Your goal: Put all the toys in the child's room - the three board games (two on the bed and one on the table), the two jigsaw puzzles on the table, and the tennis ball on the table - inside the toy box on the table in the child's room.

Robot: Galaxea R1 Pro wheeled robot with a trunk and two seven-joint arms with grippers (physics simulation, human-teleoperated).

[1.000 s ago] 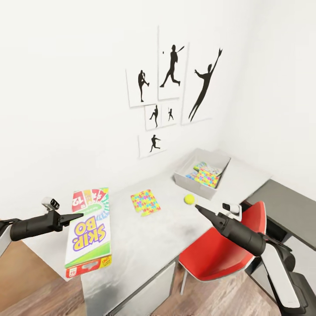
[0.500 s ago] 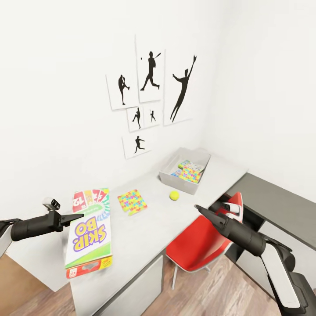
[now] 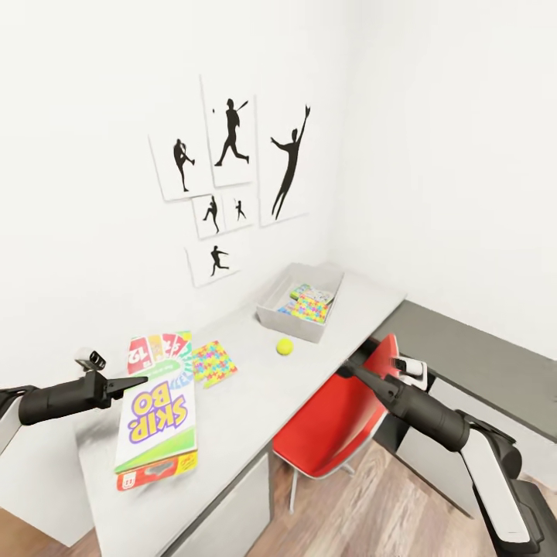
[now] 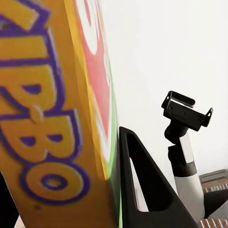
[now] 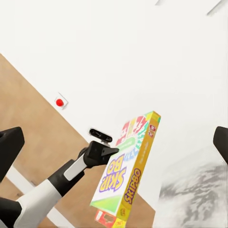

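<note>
My left gripper (image 3: 139,380) is shut on the edge of the SKIP BO board game (image 3: 155,410), which hangs tilted over the near end of the table (image 3: 247,387); one black finger (image 4: 147,194) presses its side. The box (image 5: 126,178) also shows from the right wrist. A jigsaw puzzle (image 3: 213,363) and the tennis ball (image 3: 285,346) lie on the table. The grey toy box (image 3: 282,322) stands near the corner with a second jigsaw (image 3: 311,310) and a printed box (image 3: 308,293) in it. My right gripper (image 3: 346,370) is open and holds nothing, its fingers (image 5: 9,145) wide apart, just right of the ball.
A red chair (image 3: 340,422) stands at the table under my right arm. A lower dark grey desk section (image 3: 464,356) runs along the right wall. Baseball silhouette pictures (image 3: 232,155) hang above the table. Wood floor (image 3: 371,510) lies below.
The whole view has swung, so table, toy box, ball and pictures sit further left in the picture. Both arms hold the same pose, the game box still gripped.
</note>
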